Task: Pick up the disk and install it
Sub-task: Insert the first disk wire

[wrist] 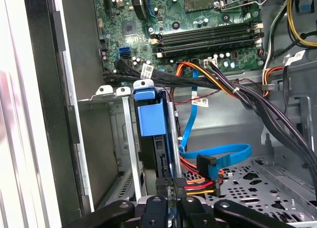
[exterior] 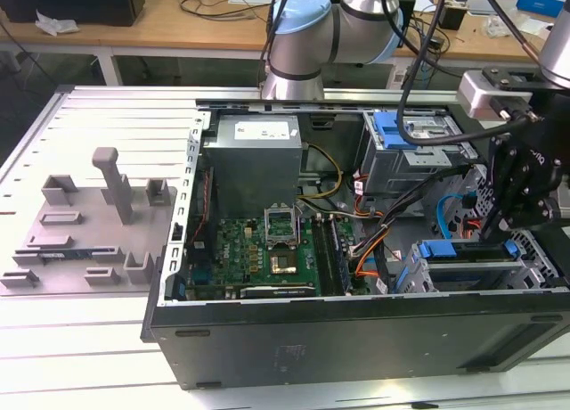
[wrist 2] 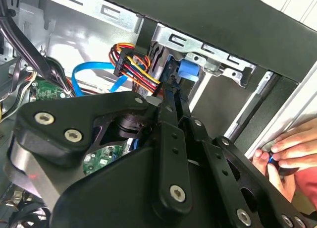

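Blue-framed disk [wrist: 151, 139] sits edge-on in drive cage w/ cables unplugged, inside open PC case [exterior: 356, 330]. Gripper [wrist: 171, 188] jaws pinched on disk's edge, prob. to seat it. Person's hand [wrist 2: 287, 148] at case edge.

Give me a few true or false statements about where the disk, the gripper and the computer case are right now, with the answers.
1. The computer case lies on its side with its side panel off. True.
2. The disk sits in a drive bay inside the case. True.
3. The gripper hovers over the grey fixture at the exterior view's left. False: it is at the drive bays on the exterior view's right.
4. In the second wrist view, a person's hand is beside the case edge. True.
5. The motherboard's memory slots are all filled. False: they look empty.
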`<state>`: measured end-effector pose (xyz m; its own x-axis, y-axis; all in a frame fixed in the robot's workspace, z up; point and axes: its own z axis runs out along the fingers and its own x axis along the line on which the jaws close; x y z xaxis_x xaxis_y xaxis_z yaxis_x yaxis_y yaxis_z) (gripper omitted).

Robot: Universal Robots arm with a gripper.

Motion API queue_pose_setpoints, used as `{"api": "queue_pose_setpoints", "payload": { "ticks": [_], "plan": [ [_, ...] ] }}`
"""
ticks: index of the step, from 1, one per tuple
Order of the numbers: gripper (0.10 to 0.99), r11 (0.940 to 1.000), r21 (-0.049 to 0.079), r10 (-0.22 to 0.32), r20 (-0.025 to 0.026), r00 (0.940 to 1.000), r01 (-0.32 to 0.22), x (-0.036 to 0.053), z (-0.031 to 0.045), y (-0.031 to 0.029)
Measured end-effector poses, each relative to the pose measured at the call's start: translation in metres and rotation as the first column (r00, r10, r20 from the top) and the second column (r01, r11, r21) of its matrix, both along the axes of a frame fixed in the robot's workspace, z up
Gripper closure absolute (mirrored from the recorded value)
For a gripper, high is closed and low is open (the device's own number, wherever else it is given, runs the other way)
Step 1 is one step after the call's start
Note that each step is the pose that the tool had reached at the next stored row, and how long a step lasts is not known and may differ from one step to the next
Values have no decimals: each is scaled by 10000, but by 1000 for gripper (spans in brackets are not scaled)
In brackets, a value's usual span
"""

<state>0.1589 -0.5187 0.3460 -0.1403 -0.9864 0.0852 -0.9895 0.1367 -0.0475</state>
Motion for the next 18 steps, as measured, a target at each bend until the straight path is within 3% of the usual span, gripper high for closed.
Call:
{"api": "queue_pose_setpoints", "payload": {
  "ticks": [18],
  "plan": [
    [922,10000,-19,-3,0,10000,3,0,-84,-6]
  ]
}}
